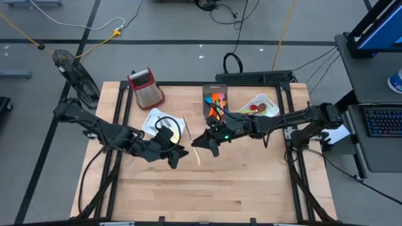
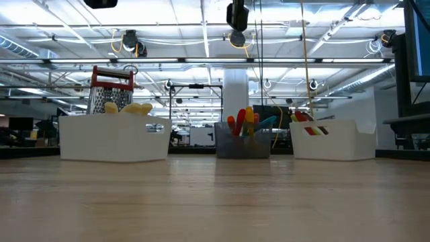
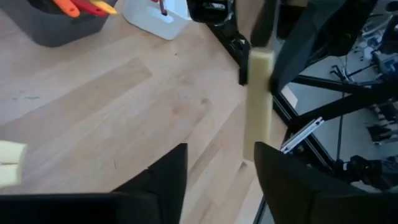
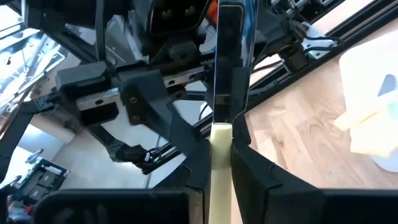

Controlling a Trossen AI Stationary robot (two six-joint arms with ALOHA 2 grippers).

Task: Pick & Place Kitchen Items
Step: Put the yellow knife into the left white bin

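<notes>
Both grippers are met over the middle of the table (image 1: 207, 194), where a cream-handled piece of cutlery (image 1: 196, 152) hangs between them. Its cream handle (image 4: 219, 168) is clamped between the closed fingers of the right gripper (image 4: 219, 163), with the metal end (image 4: 229, 62) standing up past the fingertips. The left gripper (image 3: 217, 163) is held just to the left of it with its fingers (image 3: 168, 171) parted; the handle end is just beyond their tips, and whether either finger touches it cannot be told.

Behind the left gripper, on the far left of the table, a white bin (image 2: 114, 144) is set with yellow utensils (image 2: 127, 108) lying in it. A red-topped metal grater (image 1: 145, 87) is stood just beyond that bin, at the far edge. At the far middle a grey bin (image 2: 243, 149) is filled with red, orange and yellow spoons and spatulas (image 2: 243, 122) standing upright. To its right a second white bin (image 1: 269, 103) is placed, in which more coloured utensils (image 1: 254, 108) are seen.
</notes>
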